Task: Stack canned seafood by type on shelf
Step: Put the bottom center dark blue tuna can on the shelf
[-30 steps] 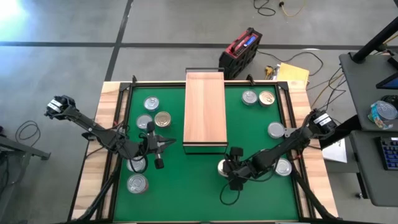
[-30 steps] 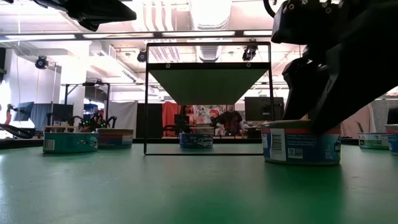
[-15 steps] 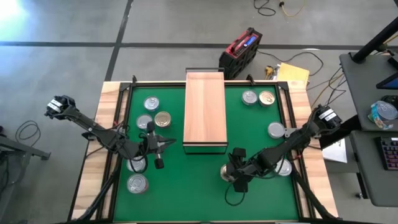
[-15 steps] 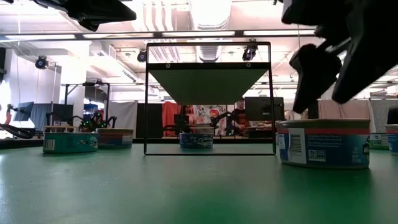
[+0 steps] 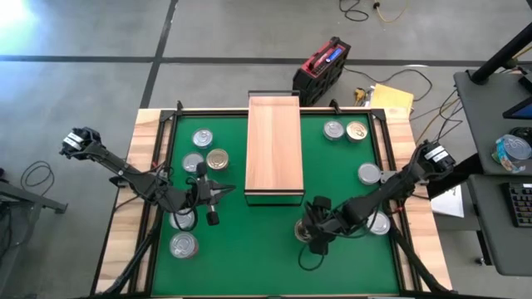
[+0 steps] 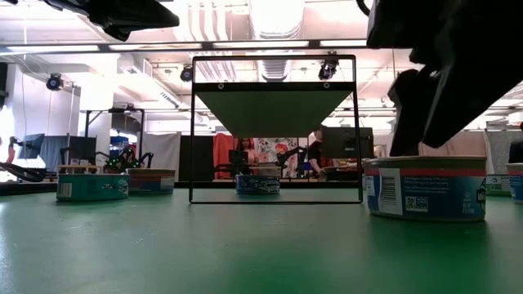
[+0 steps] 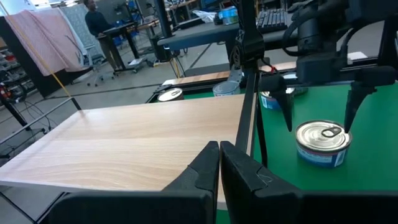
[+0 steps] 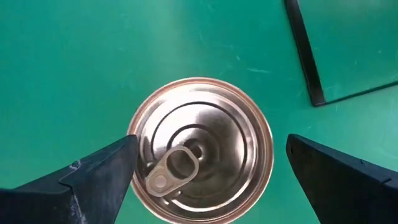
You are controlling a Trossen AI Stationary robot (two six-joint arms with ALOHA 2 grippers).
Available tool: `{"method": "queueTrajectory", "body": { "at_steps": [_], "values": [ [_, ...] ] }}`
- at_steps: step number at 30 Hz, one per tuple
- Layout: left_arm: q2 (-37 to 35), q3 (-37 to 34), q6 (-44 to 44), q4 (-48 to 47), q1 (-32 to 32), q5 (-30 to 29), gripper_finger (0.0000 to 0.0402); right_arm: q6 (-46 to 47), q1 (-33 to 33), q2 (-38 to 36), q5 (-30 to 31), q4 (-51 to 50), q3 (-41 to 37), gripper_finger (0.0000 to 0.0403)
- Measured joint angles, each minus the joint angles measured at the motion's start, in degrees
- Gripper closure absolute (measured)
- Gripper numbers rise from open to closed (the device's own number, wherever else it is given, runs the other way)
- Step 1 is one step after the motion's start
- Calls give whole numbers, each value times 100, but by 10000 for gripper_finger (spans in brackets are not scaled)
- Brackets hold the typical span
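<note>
Right gripper [image 8: 205,165] spread wide, poised directly above silver-lidded can [image 8: 201,149] on green mat [image 8: 93,62] — not touching. Left gripper [image 7: 219,163] pressed together, beside shelf [image 7: 137,143].

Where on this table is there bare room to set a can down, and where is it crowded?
The shelf top is entirely bare. The green mat is open along the near edge, between the left gripper and the right gripper, which straddles a can. It is crowded left of the shelf, where the cans cluster near the shut left gripper.
</note>
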Motion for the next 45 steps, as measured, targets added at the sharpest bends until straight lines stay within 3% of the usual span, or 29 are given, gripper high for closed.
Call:
{"method": "queueTrajectory", "body": {
  "at_steps": [8, 21, 27, 37, 45],
  "values": [
    [0, 0, 0, 2, 0, 0, 401, -181, -2, 13, -46, 157, 20, 3],
    [0, 0, 0, 2, 0, 0, 401, -755, 582, 311, 1089, -582, 754, 3],
    [0, 0, 0, 8, 1, 0, 401, -725, 749, 1043, 1047, -1044, 1352, 3],
    [1, 0, 83, 4, 4, 0, 401, -678, 735, 1778, 1063, -2700, 2386, 3],
    [0, 0, 147, 4, 7, 0, 401, -531, 641, 2165, 752, -2798, 2603, 3]
  ]
}}
